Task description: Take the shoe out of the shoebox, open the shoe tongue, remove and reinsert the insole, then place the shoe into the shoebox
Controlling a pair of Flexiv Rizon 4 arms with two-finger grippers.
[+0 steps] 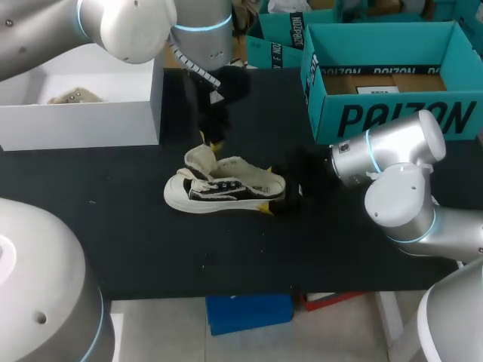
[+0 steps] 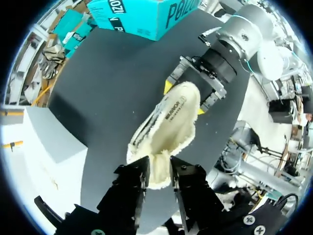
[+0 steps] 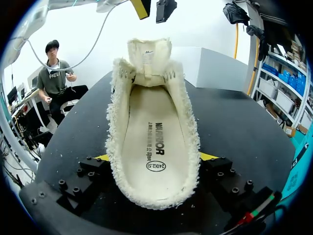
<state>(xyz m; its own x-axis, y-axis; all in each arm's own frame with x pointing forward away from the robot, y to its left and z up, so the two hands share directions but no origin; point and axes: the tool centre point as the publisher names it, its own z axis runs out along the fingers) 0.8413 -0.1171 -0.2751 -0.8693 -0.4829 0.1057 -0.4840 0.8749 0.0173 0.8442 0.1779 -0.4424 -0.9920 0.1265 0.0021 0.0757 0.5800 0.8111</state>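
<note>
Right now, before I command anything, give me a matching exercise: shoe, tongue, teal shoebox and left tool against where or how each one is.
1 shoe
2 tongue
3 teal shoebox
4 left tool

A open-topped, on the table's right side
B above the tongue, closing
C lying on the table, heel clamped in the right tool
D standing upright

Pairs: 1-C, 2-D, 3-A, 4-B
</note>
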